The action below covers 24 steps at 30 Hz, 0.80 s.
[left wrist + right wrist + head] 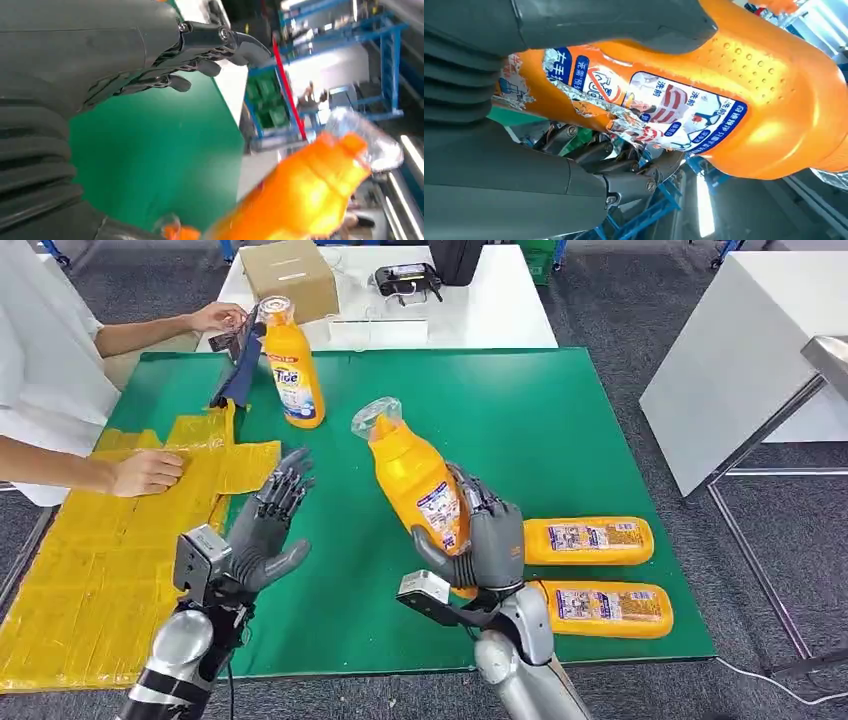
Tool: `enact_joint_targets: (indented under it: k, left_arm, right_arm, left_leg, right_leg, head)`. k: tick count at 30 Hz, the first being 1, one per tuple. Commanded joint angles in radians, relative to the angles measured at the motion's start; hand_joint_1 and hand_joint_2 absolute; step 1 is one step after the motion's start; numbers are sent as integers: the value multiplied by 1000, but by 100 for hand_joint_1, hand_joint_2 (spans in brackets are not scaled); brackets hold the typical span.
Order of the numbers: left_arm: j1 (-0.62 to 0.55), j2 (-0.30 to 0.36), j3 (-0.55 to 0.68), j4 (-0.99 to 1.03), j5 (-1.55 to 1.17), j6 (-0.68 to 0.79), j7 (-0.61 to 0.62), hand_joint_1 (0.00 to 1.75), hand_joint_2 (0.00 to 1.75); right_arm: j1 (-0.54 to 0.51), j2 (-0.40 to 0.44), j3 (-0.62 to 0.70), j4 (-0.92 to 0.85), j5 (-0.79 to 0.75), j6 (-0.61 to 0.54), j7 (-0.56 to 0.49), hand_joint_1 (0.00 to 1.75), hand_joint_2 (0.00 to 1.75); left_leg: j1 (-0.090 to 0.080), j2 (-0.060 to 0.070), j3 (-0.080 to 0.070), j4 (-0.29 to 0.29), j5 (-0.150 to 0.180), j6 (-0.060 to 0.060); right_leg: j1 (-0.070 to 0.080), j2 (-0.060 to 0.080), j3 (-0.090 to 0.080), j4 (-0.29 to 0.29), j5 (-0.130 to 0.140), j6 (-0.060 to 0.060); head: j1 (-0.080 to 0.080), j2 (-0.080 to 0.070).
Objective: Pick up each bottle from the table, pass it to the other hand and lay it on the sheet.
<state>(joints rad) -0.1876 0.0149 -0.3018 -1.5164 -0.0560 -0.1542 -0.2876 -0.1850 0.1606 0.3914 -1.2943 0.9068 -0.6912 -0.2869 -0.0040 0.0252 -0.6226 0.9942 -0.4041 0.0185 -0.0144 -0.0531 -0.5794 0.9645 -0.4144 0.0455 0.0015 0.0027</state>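
- an orange bottle is gripped by the right hand, raised and tilted above the green table.
- the left hand is held beside it, fingers spread, holding nothing.
- the yellow sheet is pressed by a person's hand.

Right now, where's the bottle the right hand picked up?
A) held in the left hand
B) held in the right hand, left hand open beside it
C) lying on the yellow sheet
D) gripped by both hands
B: the right hand grips the orange bottle above the green table, while the left hand is open with fingers spread, not touching it.
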Motion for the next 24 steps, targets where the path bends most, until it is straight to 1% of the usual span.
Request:
enact_joint_targets:
  k: [1, 2, 3, 5, 6, 8, 9, 10, 11, 12, 13, 14, 15, 16, 17, 18, 19, 20, 21, 22, 23, 24]
  left_arm:
    - [-24, 27, -53, 58, 13, -16, 6, 0, 175]
    - [-24, 27, -53, 58, 13, -16, 6, 0, 175]
    - [-24, 27, -53, 58, 13, -16, 6, 0, 175]
    - [-25, 28, -67, 55, 20, -30, 3, 0, 175]
    - [-25, 26, -69, 55, 19, -29, 3, 0, 175]
    - [-22, 26, -80, 46, 22, -28, 2, 0, 175]
    - [-21, 25, -80, 43, 25, -23, 1, 0, 175]
    - [-20, 25, -79, 42, 26, -20, 1, 0, 175]
    - [-20, 22, -74, 41, 26, -10, 1, 0, 175]
    - [-20, 22, -72, 41, 27, -8, 2, 0, 175]
    - [-20, 20, -66, 42, 38, -6, 2, 0, 175]
    - [-20, 20, -62, 42, 47, -6, 0, 0, 175]
    - [-21, 20, -59, 42, 53, -6, -1, 0, 175]
    - [-22, 20, -59, 43, 55, -6, -1, 0, 175]
    - [-22, 20, -59, 43, 55, -6, -1, 0, 175]
    - [-22, 20, -59, 43, 55, -6, -1, 0, 175]
    - [-22, 20, -59, 43, 55, -6, -1, 0, 175]
    - [-22, 20, -59, 43, 55, -6, -1, 0, 175]
    - [-22, 20, -59, 43, 55, -6, -1, 0, 175]
    - [-24, 20, -58, 47, 59, -5, -2, 0, 175]
    - [-28, 20, -56, 52, 65, -4, -2, 0, 175]
    - [-33, 18, -54, 57, 67, -2, -2, 0, 175]
  right_arm:
    - [-19, 3, -14, 2, -1, -7, -5, 175, 175]
    - [-19, 3, -14, 2, -1, -7, -5, 175, 175]
    - [-19, 3, -14, 2, -1, -7, -5, 175, 175]
    - [-28, -1, 12, 21, 8, -7, 1, 175, 175]
    - [-26, 2, 17, 23, 8, -6, 1, 175, 175]
    - [-46, -9, 77, 57, 5, 5, 9, 175, 175]
    - [-51, -8, 107, 73, 21, -3, 12, 175, 175]
    - [-53, -8, 123, 79, 33, -5, 10, 175, 175]
    - [-55, -3, 149, 90, 59, -7, 9, 175, 175]
    - [-57, 0, 167, 96, 63, -5, 8, 175, 175]
    - [-66, 0, 207, 114, 85, 2, 19, 175, 175]
    - [-75, 4, 243, 134, 91, 13, 25, 175, 175]
    - [-85, 4, 289, 156, 96, 26, 27, 175, 175]
    - [-89, 4, 302, 162, 107, 22, 29, 175, 175]
    - [-89, 4, 302, 162, 107, 22, 29, 175, 175]
    - [-89, 4, 302, 162, 107, 22, 29, 175, 175]
    - [-89, 4, 302, 162, 107, 22, 29, 175, 175]
    - [-89, 4, 302, 162, 107, 22, 29, 175, 175]
    - [-89, 4, 302, 162, 107, 22, 29, 175, 175]
    - [-94, 1, 334, 173, 117, 23, 30, 175, 175]
    - [-100, 3, 380, 186, 128, 30, 24, 175, 175]
    - [-102, 5, 412, 196, 167, 13, 16, 175, 175]
  left_leg:
    - [1, -1, 2, 0, -1, -1]
    - [1, -2, 4, 0, -2, -2]
    - [1, -2, 3, 0, -1, -1]
    - [2, -2, 5, 0, -2, -2]
    - [1, -1, 2, 0, -1, -1]
    - [2, -2, 6, 0, -3, -2]
    - [1, -1, 3, 0, -1, -1]
    - [2, 0, 5, 0, -3, -2]
    - [1, 1, 2, 0, -1, -1]
    - [1, 1, 4, 0, -2, -2]
    - [2, 1, 6, 0, -3, -2]
    - [1, 1, 3, -1, -2, -1]
    - [2, 1, 5, 0, -2, -2]
    - [1, 1, 3, -1, -1, -1]
    - [2, 1, 5, 0, -3, -2]
    - [1, 1, 3, -1, -1, -1]
    - [2, 0, 5, -1, -2, -2]
    - [2, 0, 3, -1, -1, -1]
    - [2, -1, 5, 0, -2, -2]
    - [2, -1, 2, 0, -1, -1]
    - [2, -1, 4, 0, -2, -1]
    - [1, 0, 2, -1, -1, -1]
  right_leg:
    - [0, 3, 2, 0, -1, -1]
    - [0, 4, 5, 0, -2, -2]
    - [0, 4, 4, -1, -1, -2]
    - [1, 4, 6, 0, -2, -2]
    - [0, 2, 2, -1, -1, -1]
    - [1, 6, 6, 0, -2, -3]
    - [0, 4, 3, -1, -1, -2]
    - [1, 6, 5, 0, -2, -2]
    - [0, 5, 2, -1, 0, -1]
    - [1, 6, 4, -1, -1, -2]
    - [1, 7, 6, 0, -2, -3]
    - [1, 5, 3, -1, -1, -2]
    - [1, 7, 5, -1, -2, -2]
    - [1, 5, 3, -1, -1, -2]
    - [1, 7, 5, 0, -2, -3]
    - [1, 5, 3, -1, -1, -2]
    - [1, 6, 5, -1, -1, -2]
    - [1, 4, 3, -1, -1, -2]
    - [1, 6, 5, -1, -2, -2]
    - [1, 3, 3, -1, -1, -1]
    - [1, 5, 5, -1, -2, -2]
    - [0, 4, 2, -1, -1, -1]
  head:
    - [0, 0]
    - [0, 0]
    - [0, 0]
    - [0, 0]
    - [0, 0]
    - [0, 0]
    - [0, 0]
    - [0, 0]
    - [0, 0]
    - [0, 0]
    - [0, 0]
    - [0, 0]
    - [0, 0]
    - [0, 0]
    - [0, 0]
    - [0, 0]
    - [0, 0]
    - [0, 0]
    - [0, 0]
    - [0, 0]
    - [0, 0]
    - [0, 0]
